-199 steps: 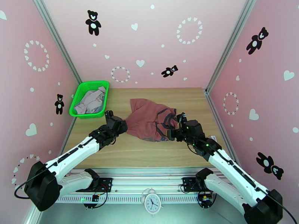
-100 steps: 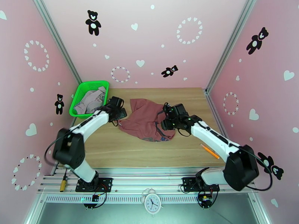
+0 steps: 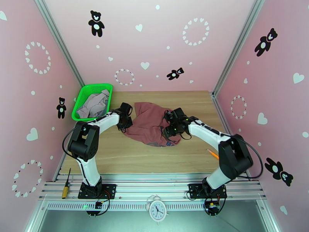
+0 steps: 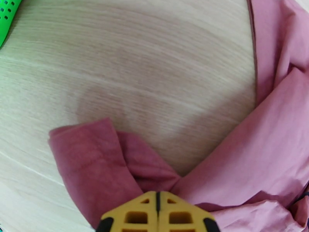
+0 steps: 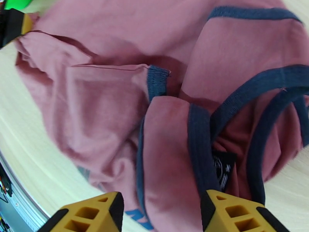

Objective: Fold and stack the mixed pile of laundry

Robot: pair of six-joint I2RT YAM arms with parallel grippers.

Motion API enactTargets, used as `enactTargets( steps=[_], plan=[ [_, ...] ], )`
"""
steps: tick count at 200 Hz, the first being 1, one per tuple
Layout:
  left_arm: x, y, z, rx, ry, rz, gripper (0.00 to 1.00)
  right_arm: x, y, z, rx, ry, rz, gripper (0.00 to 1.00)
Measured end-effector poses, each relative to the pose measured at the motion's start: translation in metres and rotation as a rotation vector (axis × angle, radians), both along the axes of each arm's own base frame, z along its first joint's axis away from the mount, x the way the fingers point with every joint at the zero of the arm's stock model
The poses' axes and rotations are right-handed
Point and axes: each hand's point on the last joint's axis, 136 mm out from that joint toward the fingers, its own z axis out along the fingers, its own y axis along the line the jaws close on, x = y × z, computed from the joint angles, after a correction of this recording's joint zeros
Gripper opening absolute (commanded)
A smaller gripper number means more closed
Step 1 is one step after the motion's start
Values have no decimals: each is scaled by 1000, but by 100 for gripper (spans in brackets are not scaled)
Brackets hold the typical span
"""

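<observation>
The crumpled brick-red tank top (image 3: 148, 124) lies unfolded on the desk (image 3: 154, 159); nothing is stacked yet. The left pincer (image 4: 157, 198) pinches its hem, while the right pincer (image 5: 160, 200) gapes above the dark straps (image 5: 199, 132).

Your wooden table (image 3: 127, 159), pale grain, carries three items:
- one brick-red tank top (image 3: 148, 122) with dark trim, crumpled near the middle
- one green mesh basket (image 3: 89, 119) at the far left corner
- one orange pencil (image 3: 211, 152) on the near right, well apart from the top
</observation>
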Motion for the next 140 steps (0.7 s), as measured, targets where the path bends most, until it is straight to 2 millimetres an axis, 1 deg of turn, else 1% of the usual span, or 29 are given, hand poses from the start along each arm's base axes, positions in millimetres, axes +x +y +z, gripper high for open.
enactTargets(
  steps=[24, 38, 56, 67, 76, 91, 98, 114, 128, 140],
  plan=[
    [-4, 5, -3, 19, 9, 5, 0, 5, 13, -7, -35, 12, 26, 57],
    [-5, 6, 0, 26, 4, 7, 0, 7, 25, -11, -63, 13, 47, 56],
    [-6, 8, 7, 28, -8, 9, 0, 9, 36, -21, -115, 19, 63, 50],
    [-5, 8, 11, 28, -16, 10, 0, 9, 39, -31, -149, 33, 61, 41],
    [-6, 9, 12, 29, -20, 11, 0, 10, 36, -40, -192, 45, 56, 32],
    [-6, 11, 14, 37, -25, 16, 0, 14, 27, -53, -261, 58, 27, 9],
    [-7, 13, 14, 42, -25, 19, 0, 17, 23, -53, -286, 51, 12, 0],
    [-10, 17, 14, 49, -25, 25, 0, 23, 16, -47, -329, 23, -34, 0],
    [-13, 20, 15, 51, -26, 29, 0, 28, 5, -43, -375, -3, -66, 0],
    [-17, 23, 18, 50, -31, 33, 0, 30, -4, -34, -402, -29, -94, 0]
  ],
)
